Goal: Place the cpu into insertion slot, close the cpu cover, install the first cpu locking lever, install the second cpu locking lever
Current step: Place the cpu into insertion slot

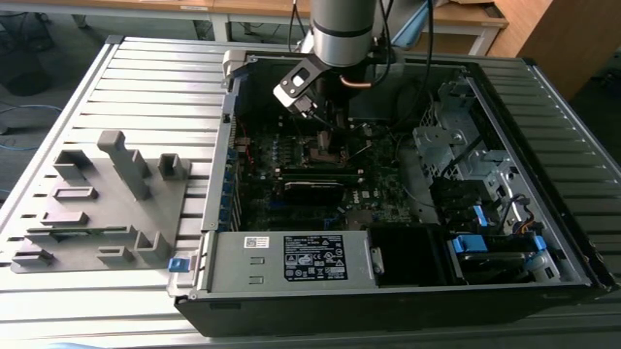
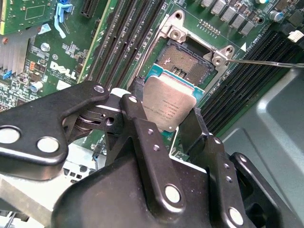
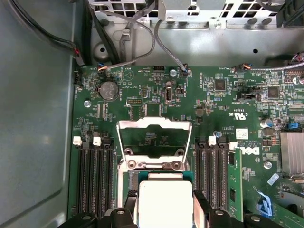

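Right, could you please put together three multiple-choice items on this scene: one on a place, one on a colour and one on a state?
1. Where is the cpu?
A. held by the fingers, partly over the insertion slot
B. seated flat in the insertion slot
C. lying on the cpu cover

2. What colour is the motherboard?
A. red
B. white
C. green

3. How does the cpu cover stand?
A. shut over the insertion slot
B. swung open
C. removed from the motherboard

Answers:
1 A: the second wrist view shows fingers on either side of the cpu.
2 C: the motherboard is green in both wrist views.
3 B: the first wrist view shows its frame raised clear of the insertion slot.
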`<action>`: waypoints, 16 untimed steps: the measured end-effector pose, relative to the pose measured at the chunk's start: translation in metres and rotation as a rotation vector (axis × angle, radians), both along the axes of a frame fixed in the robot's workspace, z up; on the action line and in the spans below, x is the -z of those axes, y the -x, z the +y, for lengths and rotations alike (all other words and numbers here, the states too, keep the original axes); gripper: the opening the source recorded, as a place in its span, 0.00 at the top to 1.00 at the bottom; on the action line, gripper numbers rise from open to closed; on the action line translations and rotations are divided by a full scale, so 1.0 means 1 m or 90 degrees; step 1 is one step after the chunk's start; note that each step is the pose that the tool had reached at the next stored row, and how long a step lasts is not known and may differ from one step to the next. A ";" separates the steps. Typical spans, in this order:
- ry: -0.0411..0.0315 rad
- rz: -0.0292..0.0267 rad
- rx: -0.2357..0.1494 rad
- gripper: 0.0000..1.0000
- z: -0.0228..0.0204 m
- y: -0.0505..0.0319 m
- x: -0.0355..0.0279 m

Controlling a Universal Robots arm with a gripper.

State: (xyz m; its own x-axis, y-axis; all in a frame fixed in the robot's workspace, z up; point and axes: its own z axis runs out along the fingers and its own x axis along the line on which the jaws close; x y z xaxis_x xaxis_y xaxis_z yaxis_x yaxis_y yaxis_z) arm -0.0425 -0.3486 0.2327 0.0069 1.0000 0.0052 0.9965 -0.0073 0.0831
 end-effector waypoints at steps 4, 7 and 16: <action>-0.0020 -0.0001 0.000 0.46 0.0000 0.0017 0.0004; -0.0026 -0.0001 0.000 0.46 0.0000 0.0021 0.0010; -0.0054 -0.0001 0.000 0.46 0.0011 0.0021 0.0050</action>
State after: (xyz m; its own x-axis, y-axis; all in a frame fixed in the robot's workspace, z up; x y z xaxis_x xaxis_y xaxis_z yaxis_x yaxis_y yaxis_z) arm -0.0446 -0.3474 0.2277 0.0068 0.9999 0.0136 0.9965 -0.0079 0.0831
